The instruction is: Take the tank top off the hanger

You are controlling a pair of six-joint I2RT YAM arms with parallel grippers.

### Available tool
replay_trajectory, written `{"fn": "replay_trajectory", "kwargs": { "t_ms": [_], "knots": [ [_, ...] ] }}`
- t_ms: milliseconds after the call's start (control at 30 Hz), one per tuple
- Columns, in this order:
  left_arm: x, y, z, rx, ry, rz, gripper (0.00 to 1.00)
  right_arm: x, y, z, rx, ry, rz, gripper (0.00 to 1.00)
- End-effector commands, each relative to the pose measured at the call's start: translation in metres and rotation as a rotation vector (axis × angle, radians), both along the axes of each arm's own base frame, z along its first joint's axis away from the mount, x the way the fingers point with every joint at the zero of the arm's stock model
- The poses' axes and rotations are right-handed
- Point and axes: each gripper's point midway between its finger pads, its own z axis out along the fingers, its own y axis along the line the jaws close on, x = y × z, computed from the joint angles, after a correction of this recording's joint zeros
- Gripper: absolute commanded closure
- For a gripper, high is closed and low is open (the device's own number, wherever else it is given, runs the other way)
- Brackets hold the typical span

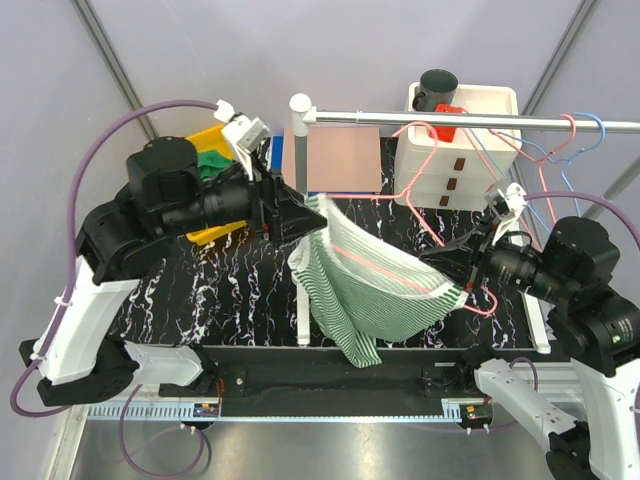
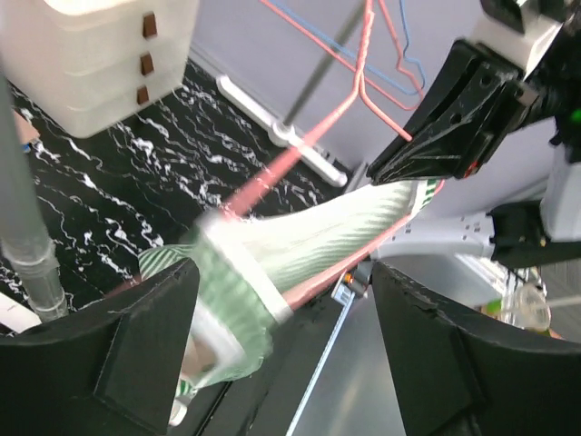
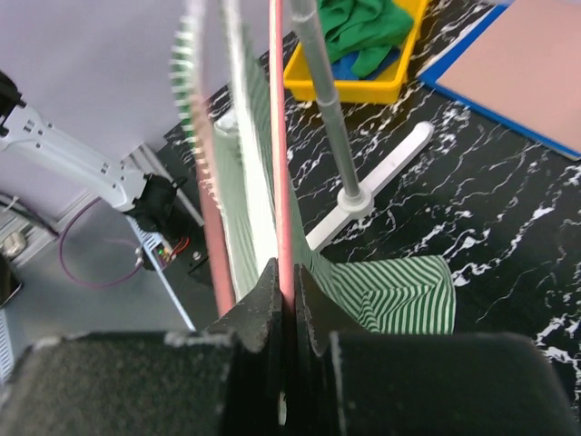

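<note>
A green-and-white striped tank top hangs on a pink wire hanger held off the rail, above the black marble table. My right gripper is shut on the hanger's wire at its right end; in the right wrist view the jaws pinch the pink wire, with the tank top below. My left gripper is at the top's left shoulder. In the left wrist view it is open, and the blurred strap lies between its fingers, close to the left finger.
A metal rail on a white post carries blue and pink spare hangers at the right. Behind it stand a white drawer unit with a black cup, a brown board and a yellow bin of cloths.
</note>
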Motion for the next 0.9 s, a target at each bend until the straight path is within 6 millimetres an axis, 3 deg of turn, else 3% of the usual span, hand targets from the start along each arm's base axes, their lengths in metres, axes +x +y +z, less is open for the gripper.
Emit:
{"fn": "replay_trajectory", "kwargs": {
  "t_ms": [0,200,400,433,467,500,567,700,867],
  "knots": [
    [-0.006,0.035,0.060,-0.162,-0.120,0.124,0.19,0.004,-0.015,0.035,0.050,-0.134,-0.107,1.00],
    [-0.014,0.034,0.058,-0.163,-0.110,0.084,0.24,0.002,-0.023,0.027,0.027,-0.114,-0.147,1.00],
    [-0.009,0.008,0.023,-0.097,-0.010,0.070,0.38,-0.013,-0.025,0.020,0.047,-0.099,-0.137,1.00],
    [-0.006,0.003,0.014,-0.071,-0.002,0.097,0.38,-0.014,-0.024,0.017,0.047,-0.092,-0.131,1.00],
    [0.011,0.007,0.008,-0.046,-0.019,0.227,0.37,-0.016,-0.024,0.016,0.052,-0.087,-0.129,1.00],
    [0.002,-0.001,0.005,-0.033,-0.026,0.220,0.37,-0.018,-0.025,0.016,0.062,-0.078,-0.134,1.00],
    [0.018,0.001,-0.007,-0.004,-0.021,0.371,0.35,-0.018,-0.026,0.016,0.074,-0.065,-0.149,1.00],
    [0.025,-0.004,-0.004,-0.013,-0.023,0.483,0.38,-0.020,-0.023,0.016,0.097,-0.033,-0.138,1.00],
    [0.043,-0.027,-0.008,0.031,-0.051,0.532,0.43,-0.025,-0.022,0.016,0.104,-0.031,-0.123,1.00]
  ]
}}
